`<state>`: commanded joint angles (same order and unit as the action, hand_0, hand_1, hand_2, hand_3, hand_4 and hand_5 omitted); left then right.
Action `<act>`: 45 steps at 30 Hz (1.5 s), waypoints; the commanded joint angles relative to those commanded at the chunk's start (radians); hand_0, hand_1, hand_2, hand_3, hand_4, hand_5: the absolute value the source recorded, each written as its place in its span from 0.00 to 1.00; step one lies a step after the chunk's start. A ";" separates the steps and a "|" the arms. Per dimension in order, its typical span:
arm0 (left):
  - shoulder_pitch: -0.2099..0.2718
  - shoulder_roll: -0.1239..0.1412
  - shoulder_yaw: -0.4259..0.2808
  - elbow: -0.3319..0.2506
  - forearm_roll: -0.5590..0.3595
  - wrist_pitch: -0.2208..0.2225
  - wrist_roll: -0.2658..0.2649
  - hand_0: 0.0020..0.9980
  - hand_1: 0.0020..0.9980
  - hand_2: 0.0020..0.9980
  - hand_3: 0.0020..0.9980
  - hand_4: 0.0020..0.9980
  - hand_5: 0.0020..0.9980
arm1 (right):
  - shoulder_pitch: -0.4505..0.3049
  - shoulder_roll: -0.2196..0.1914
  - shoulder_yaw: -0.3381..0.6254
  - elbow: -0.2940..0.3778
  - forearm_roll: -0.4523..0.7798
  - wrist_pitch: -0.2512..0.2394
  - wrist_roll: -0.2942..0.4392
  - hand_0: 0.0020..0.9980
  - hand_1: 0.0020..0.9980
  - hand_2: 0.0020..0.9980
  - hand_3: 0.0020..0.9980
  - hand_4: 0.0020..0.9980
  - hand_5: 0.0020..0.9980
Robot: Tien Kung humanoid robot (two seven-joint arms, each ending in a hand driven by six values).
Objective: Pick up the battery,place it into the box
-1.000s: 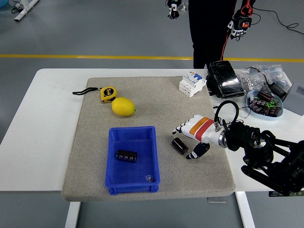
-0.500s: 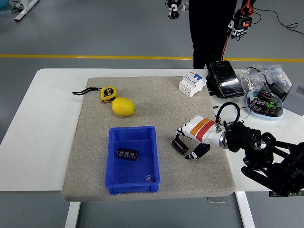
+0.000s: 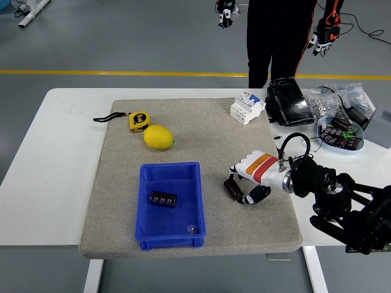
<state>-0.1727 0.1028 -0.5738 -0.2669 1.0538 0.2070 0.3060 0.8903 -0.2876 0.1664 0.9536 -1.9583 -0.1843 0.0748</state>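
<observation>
A black cylindrical battery (image 3: 231,188) lies on the grey mat (image 3: 195,128), right of the blue box (image 3: 171,166). My right hand (image 3: 243,182), white with an orange stripe, comes in from the right and is low over this battery. Its fingers (image 3: 236,166) are just behind the battery and its thumb (image 3: 255,195) is at the battery's right, closed in around it. A second black battery (image 3: 163,199) lies inside the box, with a small shiny item (image 3: 190,229) near the box's front right corner. My left arm is out of view.
A lemon (image 3: 159,137) and a yellow tape measure (image 3: 138,121) lie behind the box. A white circuit breaker (image 3: 247,108), a black package (image 3: 287,101), plastic bags (image 3: 333,97) and a bowl of parts (image 3: 340,133) are at the back right. A person (image 3: 275,36) stands beyond the table.
My right hand has moved slightly down and closed in, so its fingers and thumb now bracket the battery. The battery has shifted slightly. The person behind has shifted to the right.
</observation>
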 joint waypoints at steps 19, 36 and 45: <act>0.002 0.005 -0.011 0.001 0.020 -0.004 0.003 0.56 0.59 0.63 0.58 0.63 0.60 | 0.012 -0.003 0.024 0.028 0.024 0.027 -0.020 0.38 0.43 0.51 0.57 0.77 0.33; -0.001 0.007 -0.016 0.003 0.027 -0.004 0.005 0.56 0.58 0.63 0.58 0.63 0.59 | 0.017 -0.010 0.056 0.038 0.026 0.029 -0.028 0.38 0.43 0.51 0.57 0.76 0.33; -0.007 0.006 -0.009 0.004 0.014 0.003 0.001 0.56 0.58 0.63 0.58 0.63 0.59 | 0.022 -0.014 0.100 0.055 0.026 0.024 -0.035 0.37 0.43 0.51 0.56 0.75 0.32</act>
<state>-0.1798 0.1085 -0.5826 -0.2632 1.0680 0.2099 0.3072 0.9119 -0.3013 0.2662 1.0082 -1.9324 -0.1601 0.0400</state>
